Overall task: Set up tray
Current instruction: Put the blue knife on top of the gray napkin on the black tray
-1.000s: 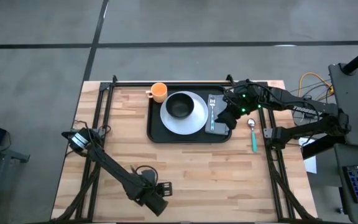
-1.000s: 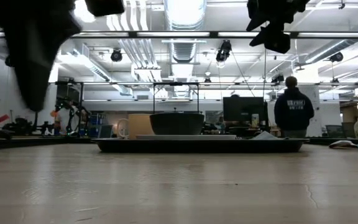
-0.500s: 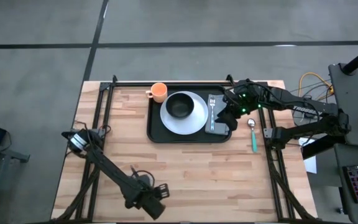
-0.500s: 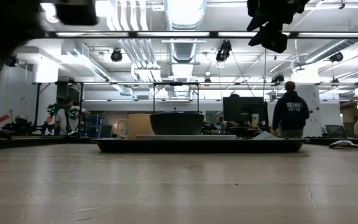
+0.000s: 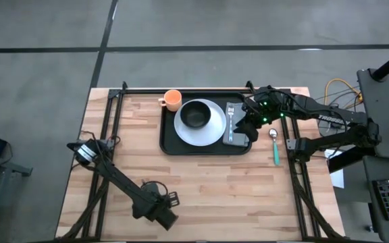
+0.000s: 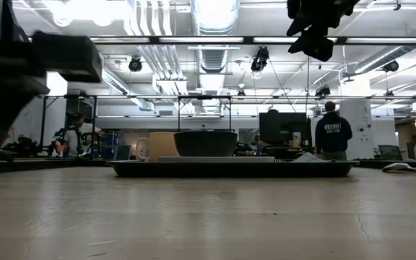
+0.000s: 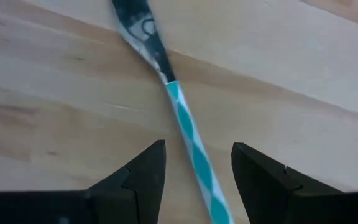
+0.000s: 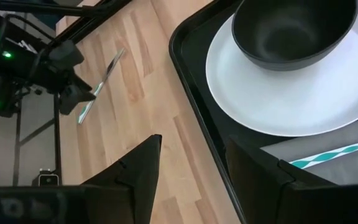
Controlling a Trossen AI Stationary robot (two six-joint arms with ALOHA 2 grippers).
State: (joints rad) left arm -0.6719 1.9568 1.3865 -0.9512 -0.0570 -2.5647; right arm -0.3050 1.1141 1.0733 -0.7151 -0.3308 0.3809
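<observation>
The black tray (image 5: 169, 135) lies at the table's far middle. On it are a white plate (image 5: 211, 131) holding a black bowl (image 5: 194, 115), an orange cup (image 5: 173, 100), and a grey napkin (image 5: 236, 137) with a fork. My right gripper (image 5: 248, 123) hovers open and empty over the napkin (image 8: 347, 163). My left gripper (image 5: 169, 201) is open near the table's near edge. Its fingers stand on either side of a knife's teal-and-white handle (image 7: 194, 146) without touching it. The knife lies flat on the wood. The left arm hides it in the high view.
A spoon (image 5: 274, 145) with a teal handle lies on the wood just right of the tray. Black frame rails (image 5: 110, 111) run along the table's left, right and far sides. Bare wood lies between the tray and the near edge. People stand in the room behind.
My left gripper has moved a little toward the table's left edge and then toward the far edge, staying low near the near edge.
</observation>
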